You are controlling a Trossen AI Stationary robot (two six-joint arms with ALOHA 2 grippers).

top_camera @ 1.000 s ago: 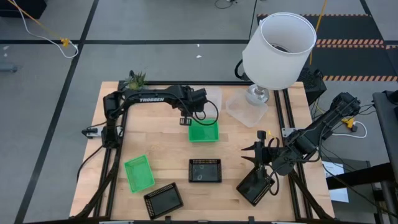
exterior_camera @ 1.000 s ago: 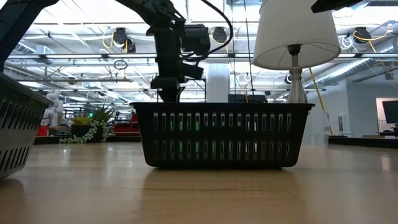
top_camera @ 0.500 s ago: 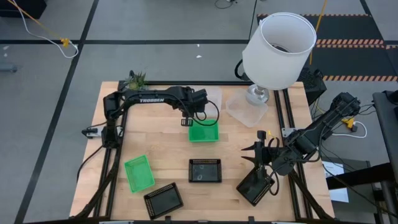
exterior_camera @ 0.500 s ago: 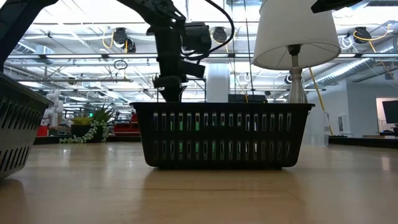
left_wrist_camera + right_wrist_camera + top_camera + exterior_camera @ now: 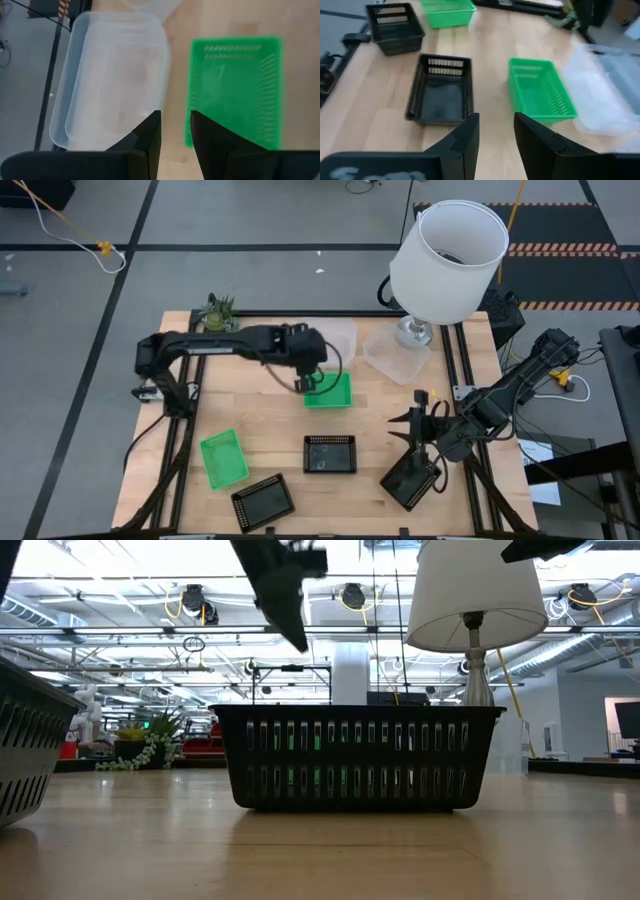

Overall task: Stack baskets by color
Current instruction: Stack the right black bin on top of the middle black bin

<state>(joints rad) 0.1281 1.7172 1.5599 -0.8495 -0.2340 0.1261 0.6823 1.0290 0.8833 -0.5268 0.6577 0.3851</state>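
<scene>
1. Since a second ago the left arm has swung: its elbow has pulled back over the table's far left side, and the left gripper [image 5: 303, 383], which hung by the far edge of the green basket [image 5: 328, 389], now sits over that basket's left rim and has lifted higher in the level view.
2. The left gripper's fingers [image 5: 148, 136] stand a little apart with nothing between them; below them the wrist view shows a clear basket [image 5: 112, 80] and the same green basket side by side.
3. The right gripper [image 5: 421, 416] hangs over the table's right side, jaws also slightly apart and empty, above a black basket [image 5: 410, 478] near the front right corner.
4. Around them: a second green basket [image 5: 223, 458] at front left, a black basket [image 5: 263, 501] at the front edge, another black basket [image 5: 330, 453] mid-table, and clear baskets [image 5: 395, 355] by the lamp [image 5: 446, 260] at the back.
5. My read: the left arm is lining up on a green basket, sorting barely begun.
6. Next it must drop squarely onto one wall, pinch the thin rim, and carry the basket to its green partner.
</scene>
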